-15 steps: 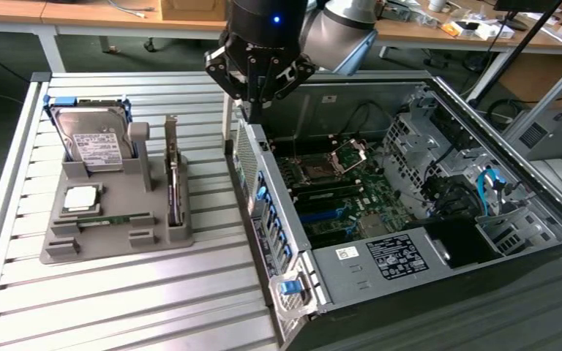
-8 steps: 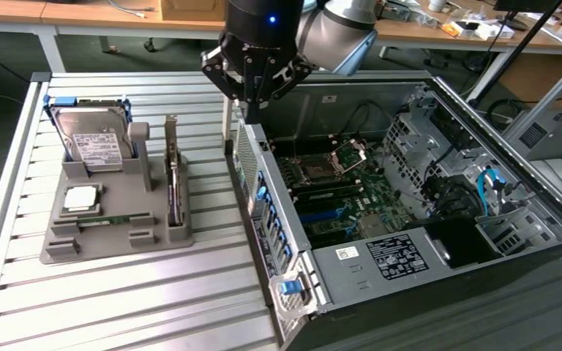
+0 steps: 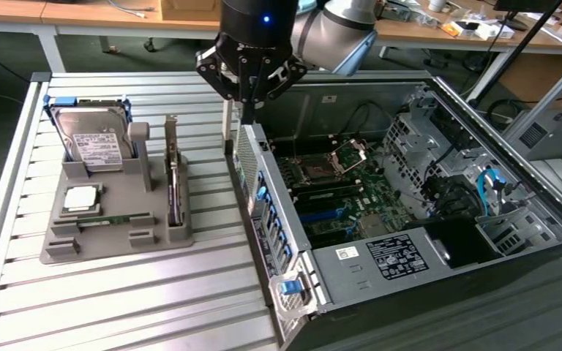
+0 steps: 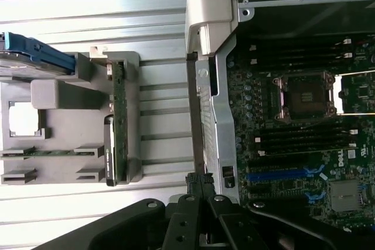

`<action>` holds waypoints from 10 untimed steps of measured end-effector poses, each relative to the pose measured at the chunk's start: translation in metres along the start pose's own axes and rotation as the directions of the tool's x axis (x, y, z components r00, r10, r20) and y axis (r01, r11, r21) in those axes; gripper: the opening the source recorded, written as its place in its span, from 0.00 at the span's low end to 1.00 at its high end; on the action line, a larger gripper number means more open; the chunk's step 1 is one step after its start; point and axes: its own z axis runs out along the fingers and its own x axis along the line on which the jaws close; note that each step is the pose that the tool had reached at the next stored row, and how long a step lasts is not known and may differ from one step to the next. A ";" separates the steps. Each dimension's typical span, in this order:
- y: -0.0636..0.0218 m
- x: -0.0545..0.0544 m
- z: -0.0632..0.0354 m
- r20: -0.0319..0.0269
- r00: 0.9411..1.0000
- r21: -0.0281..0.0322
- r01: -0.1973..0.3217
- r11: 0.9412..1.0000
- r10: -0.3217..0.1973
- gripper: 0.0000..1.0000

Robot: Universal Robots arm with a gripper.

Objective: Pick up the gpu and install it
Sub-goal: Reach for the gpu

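Observation:
The gpu (image 3: 173,183) stands on its long edge in a slot of the grey holder (image 3: 115,245), its silver bracket at the far end. The wrist view shows the gpu (image 4: 119,121) edge-on as a thin green-and-dark strip in the holder (image 4: 58,95). My gripper (image 3: 248,110) hangs above the far end of the open computer case's near wall (image 3: 261,190), to the exterior view's right of the gpu and apart from it. Its fingers are shut with nothing between them. In the wrist view the gripper (image 4: 199,182) points down at the case wall (image 4: 211,86).
The holder also carries a silver hard drive (image 3: 100,142), a processor chip (image 3: 81,199) and a narrow memory stick (image 3: 105,218). The open case shows its motherboard with a processor socket (image 3: 318,172) and blue slots (image 4: 281,175). Everything rests on a ribbed metal table (image 3: 135,307).

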 end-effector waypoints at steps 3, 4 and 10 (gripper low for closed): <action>-0.0001 0.001 -0.0001 0.000 1.000 0.000 0.000 1.000 0.000 0.11; -0.0002 0.002 -0.0001 0.000 1.000 0.000 0.000 1.000 0.000 0.11; -0.0005 0.007 -0.0002 0.000 1.000 0.000 0.000 1.000 0.000 0.11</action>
